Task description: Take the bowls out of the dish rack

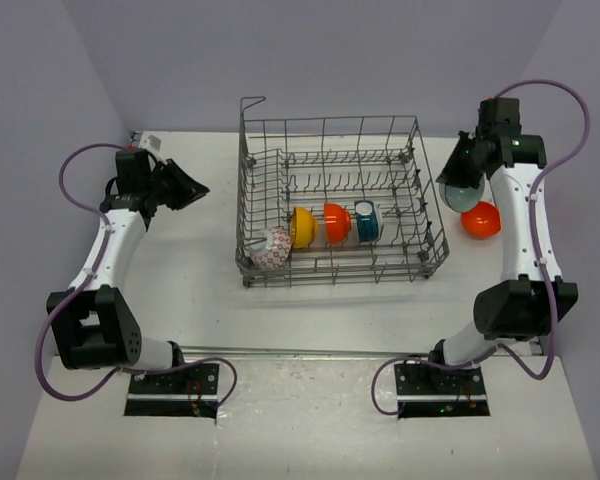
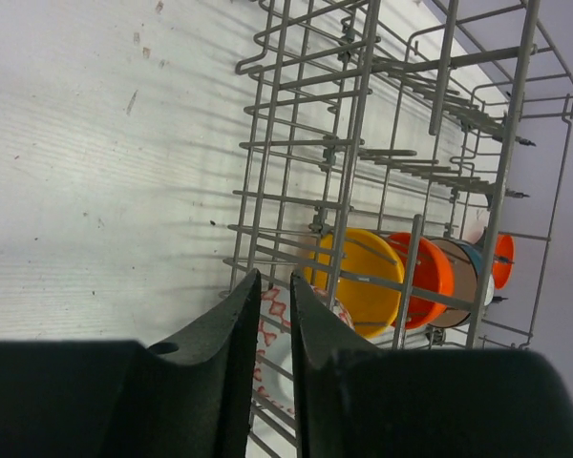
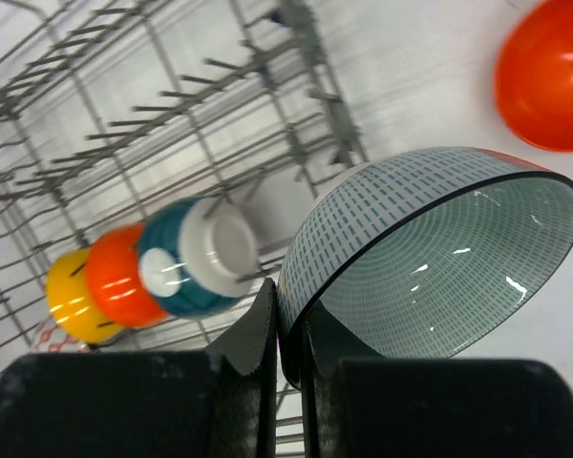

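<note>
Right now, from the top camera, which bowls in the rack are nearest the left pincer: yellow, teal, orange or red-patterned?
From the left pincer:
1. Red-patterned bowl, leftmost in the row.
2. Yellow bowl, just beside it.
3. Orange bowl, in the middle.
4. Teal bowl, farthest right.

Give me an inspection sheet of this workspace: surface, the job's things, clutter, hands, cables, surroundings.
Surface: white table, faint scuff marks.
Job's things: dish rack mid-table holds four bowls on edge: red-patterned bowl, yellow bowl, orange bowl, teal bowl. The second orange bowl sits on the table right of the rack. The pale bowl is held.
Clutter: nothing seen.
Hands: left hand empty, fingers narrowly apart, left of the rack; right hand shut on the pale bowl's rim, right of the rack.
Cables: purple cable loops at each arm.
Surroundings: plain lilac walls.
</note>
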